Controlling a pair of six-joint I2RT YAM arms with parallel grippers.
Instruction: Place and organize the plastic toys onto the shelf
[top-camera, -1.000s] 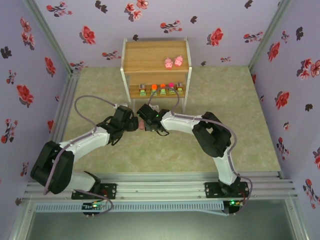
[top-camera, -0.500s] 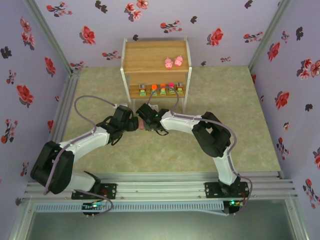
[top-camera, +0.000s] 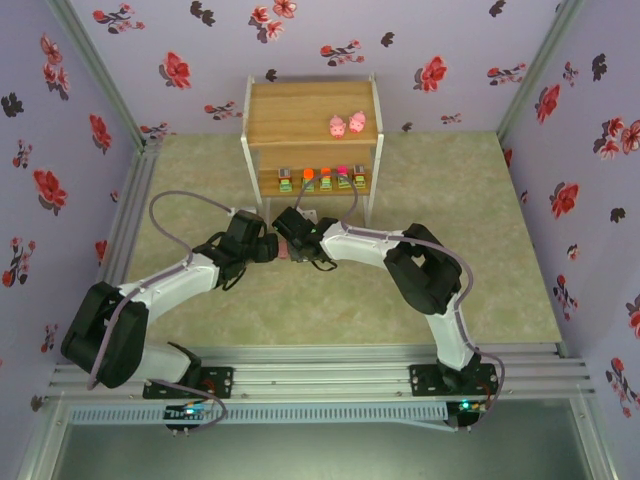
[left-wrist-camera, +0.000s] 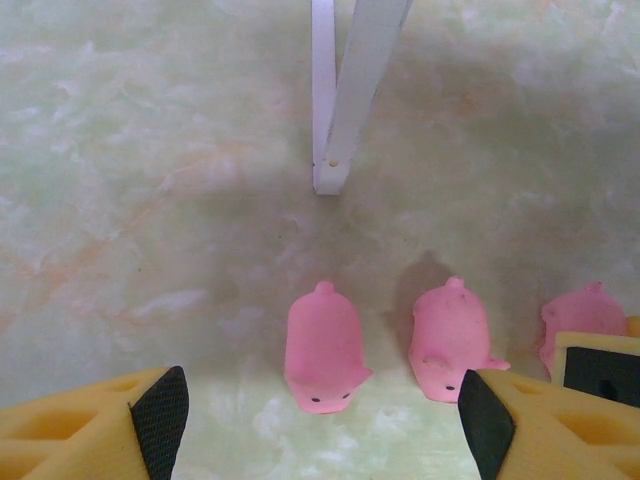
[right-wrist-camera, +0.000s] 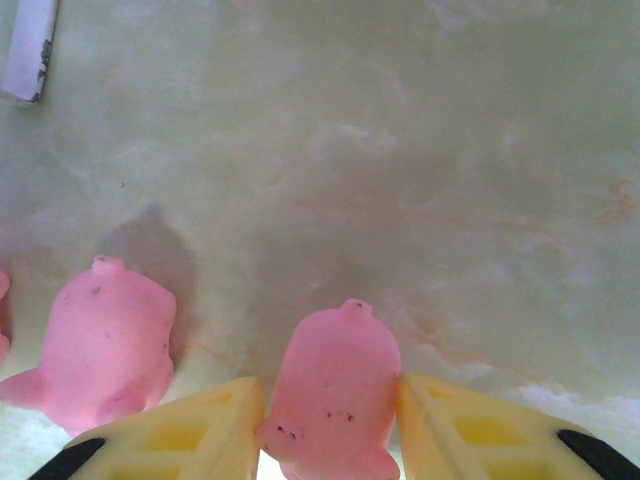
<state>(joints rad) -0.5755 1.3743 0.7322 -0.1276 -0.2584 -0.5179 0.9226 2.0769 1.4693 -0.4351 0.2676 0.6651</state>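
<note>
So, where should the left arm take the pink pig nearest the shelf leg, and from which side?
Probably grip the pink pig across its rounded flanks at mid-body, coming down from above. Its snout points back at the left gripper and its tail at the shelf leg, so the flanks face the open jaws.

Bare bench (top-camera: 470, 230) flanks the shelf (top-camera: 290, 115) on both sides and spans the near half: passage is clear there. Directly before the shelf, the left claw (top-camera: 268, 246) and right claw (top-camera: 292, 240) stand nearly touching and block each other sideways. A white shelf leg (left-wrist-camera: 335, 100) rises just beyond the loose pigs (left-wrist-camera: 322, 350), which lie between the left claw's widely spread jaws. The right claw's fingers clamp the held pig (right-wrist-camera: 335, 380); a neighbouring pig (right-wrist-camera: 100, 345) lies just beside. Top tier: left part free, two pigs (top-camera: 348, 124) at right. Lower tier: a row of blocky toys (top-camera: 322, 180) fills most of its width.
</note>
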